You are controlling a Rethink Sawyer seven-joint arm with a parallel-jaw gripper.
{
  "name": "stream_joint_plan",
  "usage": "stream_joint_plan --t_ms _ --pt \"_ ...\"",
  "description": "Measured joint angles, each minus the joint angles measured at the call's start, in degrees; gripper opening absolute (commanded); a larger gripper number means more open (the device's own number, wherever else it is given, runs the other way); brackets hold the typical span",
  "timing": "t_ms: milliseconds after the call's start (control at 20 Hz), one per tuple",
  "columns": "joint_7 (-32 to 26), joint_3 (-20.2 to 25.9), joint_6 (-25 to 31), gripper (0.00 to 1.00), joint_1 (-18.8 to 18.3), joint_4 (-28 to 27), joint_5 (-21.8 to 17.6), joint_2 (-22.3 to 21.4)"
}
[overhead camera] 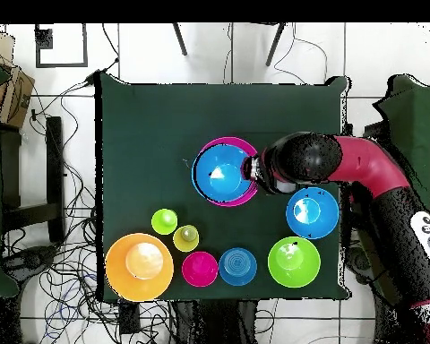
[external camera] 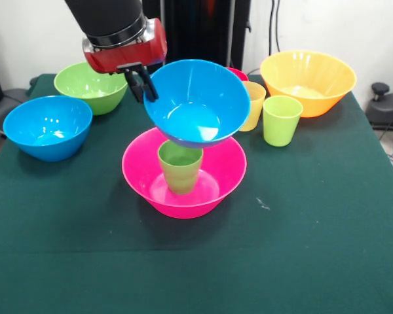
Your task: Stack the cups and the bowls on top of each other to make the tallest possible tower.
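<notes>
Blue bowl (external camera: 198,101) in claw (external camera: 143,87), mouth tilted toward camera, above pink bowl (external camera: 183,171).

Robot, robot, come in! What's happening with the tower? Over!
Gripper shut on blue bowl rim, bowl tilted above green cup. Cup stands in pink bowl. Nothing blocking.

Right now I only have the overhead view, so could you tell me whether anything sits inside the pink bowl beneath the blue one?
Observer: Yes, a green cup stands upright in the pink bowl.
Operator: Thank you. Is the blue bowl level?
Observer: No, the blue bowl, pinched at its rim by the gripper, is tilted, with its opening turned away from the robot.
Operator: Does it rest on the cup?
Observer: Its underside hangs right at the cup's mouth; I cannot tell whether they touch.
</notes>
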Motion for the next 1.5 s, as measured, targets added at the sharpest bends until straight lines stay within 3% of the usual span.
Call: stream_joint_plan --t_ms 800,1500 --pt "0.0 0.0 0.0 0.0 0.1 -5.3 -1.6 4.7" --pt "0.0 0.0 0.0 0.0 0.1 -5.6 -2.5 5.8"
